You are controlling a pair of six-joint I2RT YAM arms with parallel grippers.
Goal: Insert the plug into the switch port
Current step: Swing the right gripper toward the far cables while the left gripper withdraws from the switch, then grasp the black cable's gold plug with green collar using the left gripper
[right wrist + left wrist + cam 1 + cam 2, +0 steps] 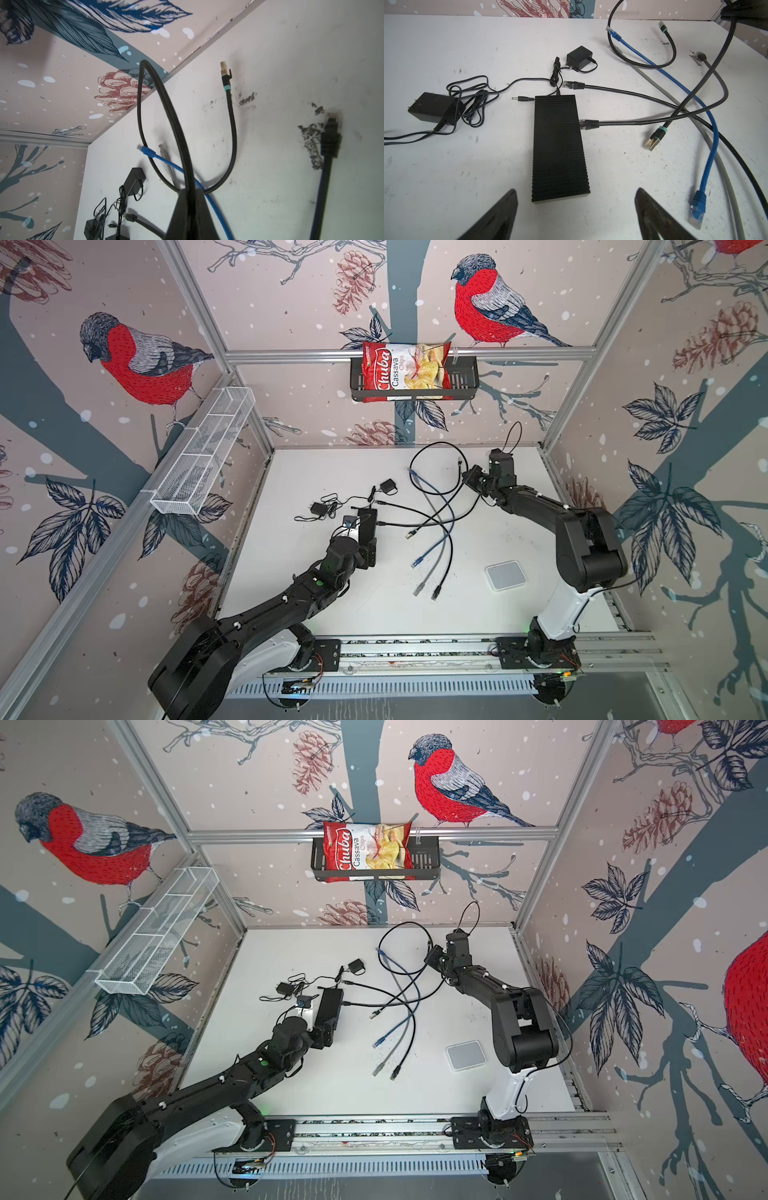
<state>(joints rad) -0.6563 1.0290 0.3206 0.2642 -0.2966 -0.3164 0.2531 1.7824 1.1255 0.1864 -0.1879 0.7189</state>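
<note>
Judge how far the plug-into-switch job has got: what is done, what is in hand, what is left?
Done: one black plug seems seated in the side of the switch. In hand: the right gripper is shut on the looped black cable, mid-length, away from its teal-banded plug. The left gripper is open at the switch's near end. Left: bringing that plug to a port and pushing it in.
</note>
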